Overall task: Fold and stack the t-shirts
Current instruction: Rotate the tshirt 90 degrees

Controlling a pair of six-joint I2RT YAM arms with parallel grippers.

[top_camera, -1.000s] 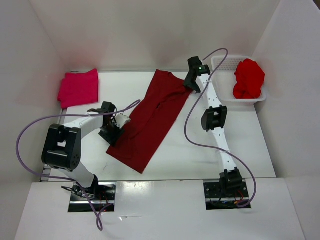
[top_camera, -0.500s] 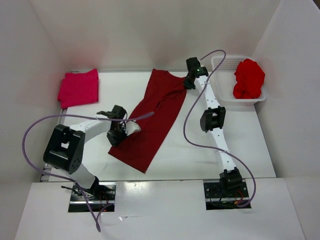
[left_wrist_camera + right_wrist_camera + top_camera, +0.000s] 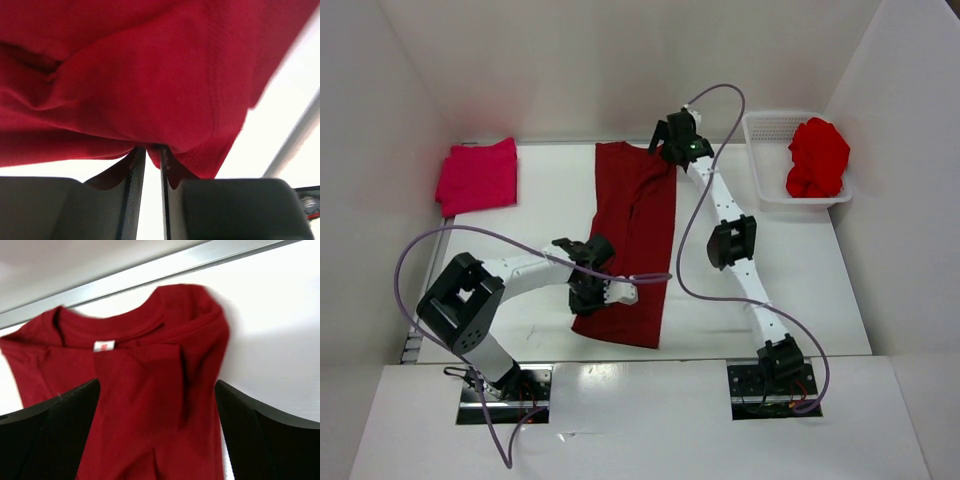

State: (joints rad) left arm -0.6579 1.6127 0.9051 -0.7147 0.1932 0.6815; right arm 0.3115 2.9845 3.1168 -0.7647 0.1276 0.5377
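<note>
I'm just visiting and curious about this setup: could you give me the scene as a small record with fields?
maroon t-shirt: spread lengthwise in the middle, collar at far end
pink t-shirt: folded, far left
red t-shirt: bunched in white basket, far right
left gripper: shut on maroon t-shirt's near hem
right gripper: open above the collar

Maroon t-shirt with white tag, pink t-shirt, bright red t-shirt, white mesh basket.

Lab booth: white walls
</note>
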